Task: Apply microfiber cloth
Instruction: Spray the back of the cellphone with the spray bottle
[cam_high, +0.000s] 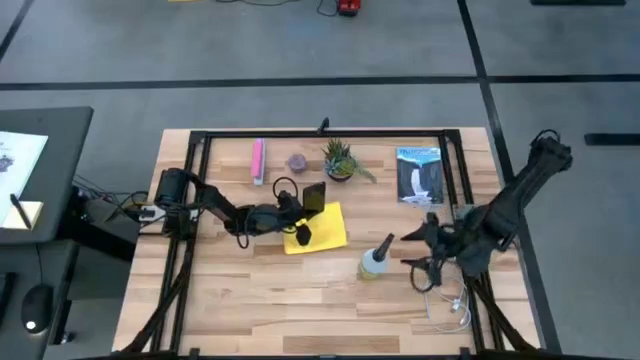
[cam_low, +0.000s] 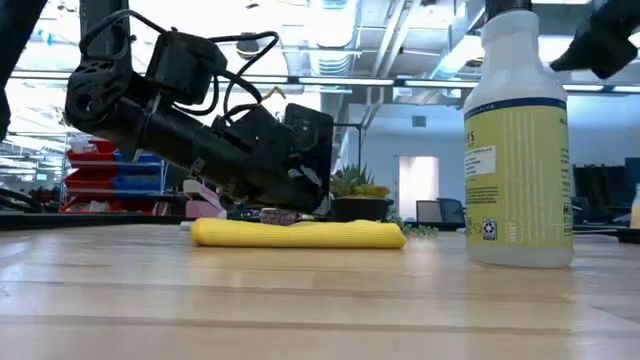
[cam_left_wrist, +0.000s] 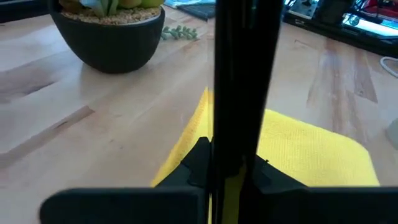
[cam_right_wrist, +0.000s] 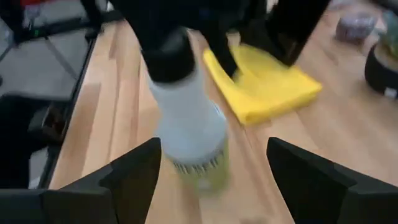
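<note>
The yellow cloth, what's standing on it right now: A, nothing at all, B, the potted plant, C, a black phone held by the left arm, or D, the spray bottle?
C: in the high view the left gripper holds the black phone over the microfiber cloth, while the spray bottle and potted plant stand apart on bare wood.
</note>
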